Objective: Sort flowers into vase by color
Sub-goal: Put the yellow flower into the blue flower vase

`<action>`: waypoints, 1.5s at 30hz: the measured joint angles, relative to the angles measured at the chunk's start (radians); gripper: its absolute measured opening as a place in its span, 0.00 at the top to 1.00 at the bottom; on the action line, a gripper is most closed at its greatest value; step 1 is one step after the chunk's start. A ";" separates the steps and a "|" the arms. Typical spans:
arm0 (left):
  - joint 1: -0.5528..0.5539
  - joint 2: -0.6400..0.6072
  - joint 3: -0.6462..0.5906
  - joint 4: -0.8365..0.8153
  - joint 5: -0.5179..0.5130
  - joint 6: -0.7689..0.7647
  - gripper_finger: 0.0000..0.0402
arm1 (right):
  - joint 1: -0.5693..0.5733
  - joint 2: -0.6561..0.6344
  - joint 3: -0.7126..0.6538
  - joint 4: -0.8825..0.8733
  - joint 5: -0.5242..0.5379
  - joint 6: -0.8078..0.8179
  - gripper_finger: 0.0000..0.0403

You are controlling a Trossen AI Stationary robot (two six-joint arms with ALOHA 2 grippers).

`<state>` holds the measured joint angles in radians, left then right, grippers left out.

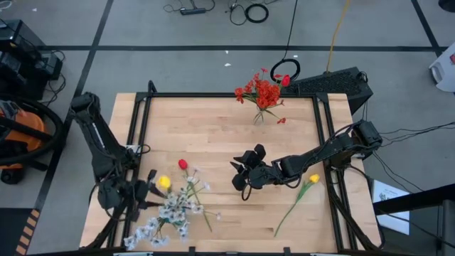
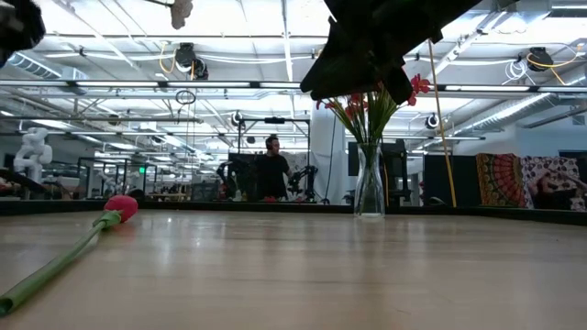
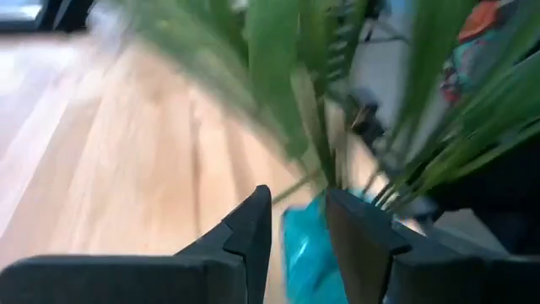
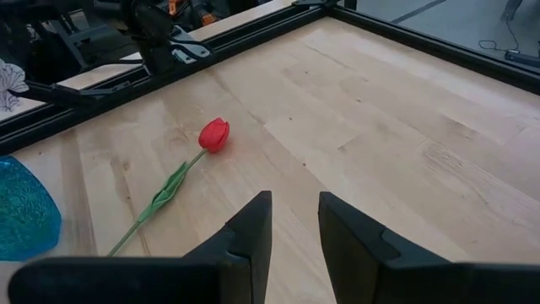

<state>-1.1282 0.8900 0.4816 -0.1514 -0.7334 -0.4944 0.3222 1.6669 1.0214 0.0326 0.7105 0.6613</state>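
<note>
Red tulip [image 1: 183, 164] flat on bench [image 1: 213, 128] at nine o'clock of right gripper [image 1: 242, 178], jaws slightly parted, empty; left gripper [image 1: 146, 192] jaws parted over stems; light, floppy, best pinched mid-stalk.

Bright, even overhead light; ceiling strip lamps [image 2: 229, 37] glare across upper low view. Left wrist view heavily blurred, green stems [image 3: 278, 84] smeared w/ motion.
</note>
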 joint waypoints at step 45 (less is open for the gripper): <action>0.471 -0.018 0.000 -0.738 -0.111 -0.756 0.71 | 0.050 -0.002 0.000 -1.139 -0.385 0.975 0.77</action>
<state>-0.6572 0.8721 0.4816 -0.8889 -0.8442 -1.2508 0.3724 1.6646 1.0214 -1.1067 0.3252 1.6366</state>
